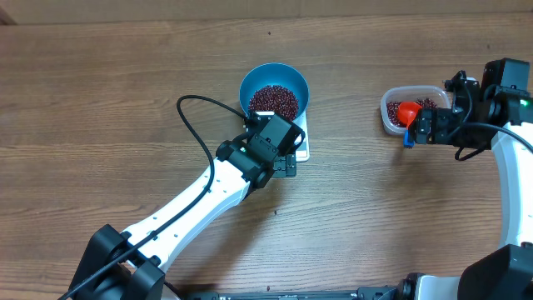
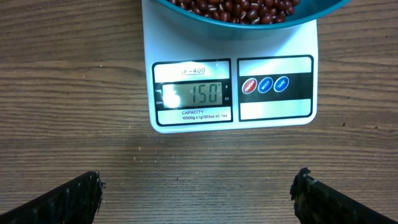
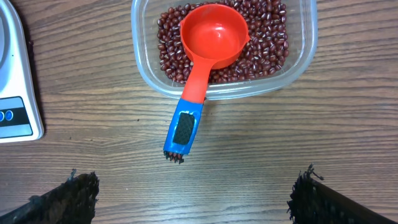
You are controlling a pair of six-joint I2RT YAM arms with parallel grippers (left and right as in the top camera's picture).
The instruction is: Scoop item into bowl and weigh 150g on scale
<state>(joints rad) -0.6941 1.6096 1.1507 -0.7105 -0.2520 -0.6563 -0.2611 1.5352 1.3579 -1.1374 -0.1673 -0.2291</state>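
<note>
Left wrist view: the left fingers (image 2: 68, 199) stand spread wide at the two lower corners, released and grasping nothing, touching nothing, with bare brown wooden tabletop (image 2: 74, 93) between them. Just beyond them lies the small flat white rectangular kitchen scale (image 2: 148, 74). Its grey display window faces the camera and reads 150, with three round buttons beside it. On the scale's platform sits the round deep blue plastic bowl (image 2: 249, 28), its edge overhanging the scale. The bowl holds a loose heap of small dark red-brown oval beans (image 2: 236, 7).

Right wrist view: the right fingers (image 3: 68, 199) are likewise spread wide and released, holding and touching nothing, over bare tabletop. Ahead of them lies the small red plastic scoop (image 3: 211, 37), with its cup resting on more of the same beans inside the clear rounded-rectangular plastic tub (image 3: 298, 68). The scoop's blue-tipped handle sticks out over the tub's near rim toward the fingers. Whether the tip touches the tabletop cannot be told.

Overhead view: the bowl on the scale is near the middle of the tabletop, and the tub is well apart on the right arm's side.
</note>
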